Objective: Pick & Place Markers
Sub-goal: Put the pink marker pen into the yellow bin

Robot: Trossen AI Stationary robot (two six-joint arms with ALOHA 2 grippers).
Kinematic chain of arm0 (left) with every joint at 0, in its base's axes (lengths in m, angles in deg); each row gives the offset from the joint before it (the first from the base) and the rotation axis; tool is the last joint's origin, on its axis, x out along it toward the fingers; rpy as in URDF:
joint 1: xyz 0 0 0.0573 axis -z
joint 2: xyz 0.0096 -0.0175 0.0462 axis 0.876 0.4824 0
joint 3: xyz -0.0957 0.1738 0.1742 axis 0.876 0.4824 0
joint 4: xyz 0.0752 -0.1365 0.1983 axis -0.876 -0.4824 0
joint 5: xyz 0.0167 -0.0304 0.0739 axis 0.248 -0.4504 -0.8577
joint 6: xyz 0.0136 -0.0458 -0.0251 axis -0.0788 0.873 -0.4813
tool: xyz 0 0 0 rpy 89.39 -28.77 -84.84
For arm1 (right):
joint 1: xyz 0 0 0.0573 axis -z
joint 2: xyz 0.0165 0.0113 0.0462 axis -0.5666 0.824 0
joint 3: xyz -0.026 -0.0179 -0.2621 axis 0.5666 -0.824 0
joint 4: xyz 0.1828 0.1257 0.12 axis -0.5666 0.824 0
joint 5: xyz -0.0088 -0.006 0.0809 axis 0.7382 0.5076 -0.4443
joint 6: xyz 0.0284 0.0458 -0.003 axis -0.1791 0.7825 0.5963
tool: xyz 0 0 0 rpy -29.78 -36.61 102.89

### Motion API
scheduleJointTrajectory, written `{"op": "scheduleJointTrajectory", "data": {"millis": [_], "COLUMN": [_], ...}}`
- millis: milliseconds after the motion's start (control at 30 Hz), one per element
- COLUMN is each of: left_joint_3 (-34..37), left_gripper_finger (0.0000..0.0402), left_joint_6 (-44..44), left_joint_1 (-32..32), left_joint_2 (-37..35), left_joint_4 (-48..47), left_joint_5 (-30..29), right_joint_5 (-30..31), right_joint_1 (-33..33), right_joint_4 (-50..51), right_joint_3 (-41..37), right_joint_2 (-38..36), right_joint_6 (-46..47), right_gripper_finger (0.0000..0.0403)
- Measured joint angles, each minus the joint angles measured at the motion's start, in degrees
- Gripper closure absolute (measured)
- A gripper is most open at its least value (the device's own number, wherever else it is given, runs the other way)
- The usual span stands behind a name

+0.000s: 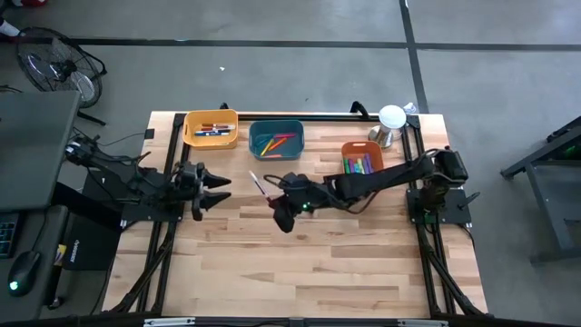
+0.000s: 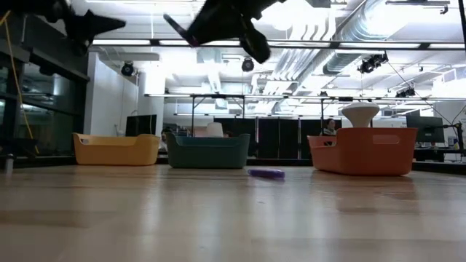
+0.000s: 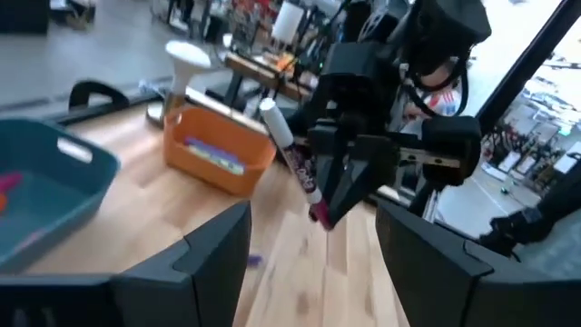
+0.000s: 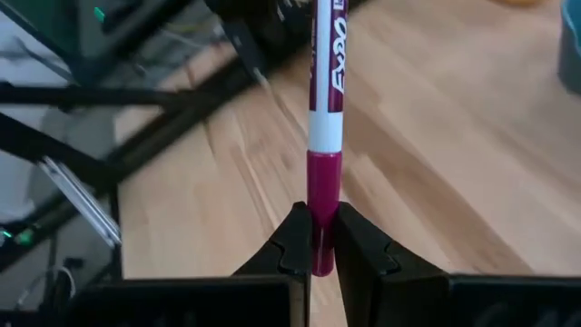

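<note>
My right gripper [image 1: 272,199] hangs over the table's middle, shut on a marker [image 4: 325,100] with a white printed barrel and a magenta end. The same marker [image 3: 292,156] shows in the left wrist view, high above the wood. My left gripper [image 1: 221,188] stands open to its left, pointing at it, with nothing between its fingers. A purple marker [image 2: 266,173] lies flat on the table between the teal bin [image 2: 207,151] and the orange bin [image 2: 362,151]. More markers lie in the yellow bin [image 1: 211,128], the teal bin [image 1: 276,139] and the orange bin [image 1: 360,159]. My right gripper pinches the marker's magenta end [image 4: 324,238] between its two fingers [image 4: 293,241]. It comes from the table's right, slanting down. The marker is lifted clear of the table and sticks out past the fingertips, its white free end [image 3: 269,113] tilted up toward the far left.
The three bins stand in a row along the far edge. A white mushroom-shaped object [image 1: 391,120] stands at the far right corner. Bare wood stretches from the grippers to the near edge [image 1: 300,272].
</note>
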Motion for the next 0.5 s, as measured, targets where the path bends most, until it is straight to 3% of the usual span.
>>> {"op": "scheduleJointTrajectory", "data": {"millis": [200, 500], "left_joint_3": [0.0, 0.0], "left_gripper_finger": [0.017, 0.017], "left_joint_6": [-4.99, -5.54], "left_joint_1": [-0.02, -0.07], "left_joint_2": [6.5, 18.87], "left_joint_4": [10.68, 25.17], "left_joint_5": [-2.63, -7.01], "right_joint_5": [-0.1, -2.19], "right_joint_1": [0.51, 0.49], "right_joint_4": [-5.18, -8.88], "right_joint_3": [0.0, 0.15], "right_joint_2": [0.0, -0.92], "right_joint_6": [-3.15, -6.34], "right_gripper_finger": [0.0383, 0.0383]}}
